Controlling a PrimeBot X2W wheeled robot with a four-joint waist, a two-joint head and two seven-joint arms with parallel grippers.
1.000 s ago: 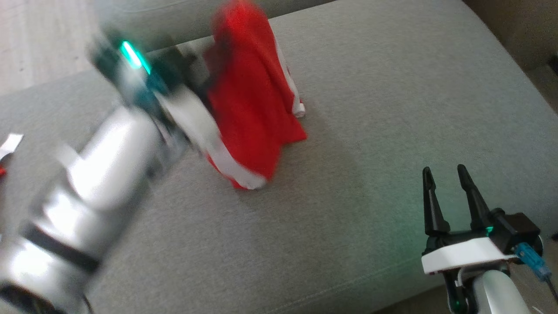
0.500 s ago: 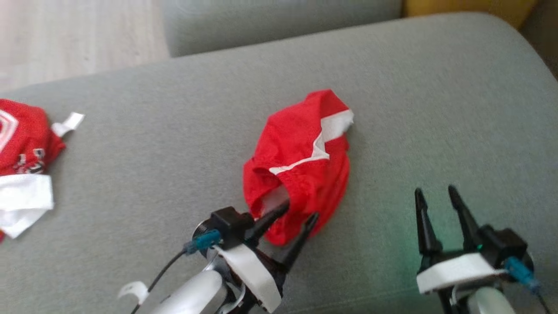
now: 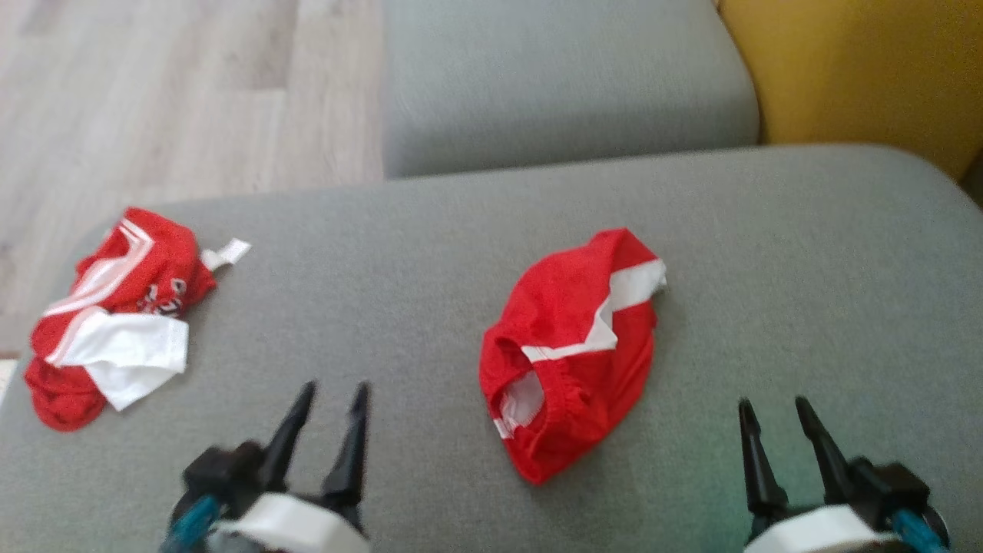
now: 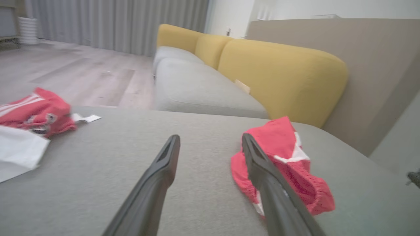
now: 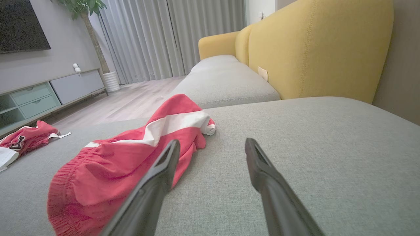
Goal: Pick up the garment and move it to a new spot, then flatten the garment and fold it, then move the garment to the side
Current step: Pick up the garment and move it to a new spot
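Observation:
The garment (image 3: 572,349), red shorts with a white stripe and an elastic waistband, lies crumpled in the middle of the grey cushion (image 3: 768,253). In the left wrist view the garment (image 4: 288,164) sits just right of my fingers; in the right wrist view the garment (image 5: 131,157) spreads to the left. My left gripper (image 3: 334,393) is open at the lower left, apart from the cloth and holding nothing. My right gripper (image 3: 772,407) is open at the lower right, also clear of it.
A second red and white garment (image 3: 115,326) lies bunched at the cushion's left end, near its edge. Another grey seat (image 3: 561,84) and a yellow backrest (image 3: 860,69) stand behind. Wooden floor (image 3: 153,100) lies beyond at the left.
The left gripper has let go of the garment, opened, and drawn back to the lower left. The garment now lies on the cushion. The head camera has tilted, shifting the whole view.

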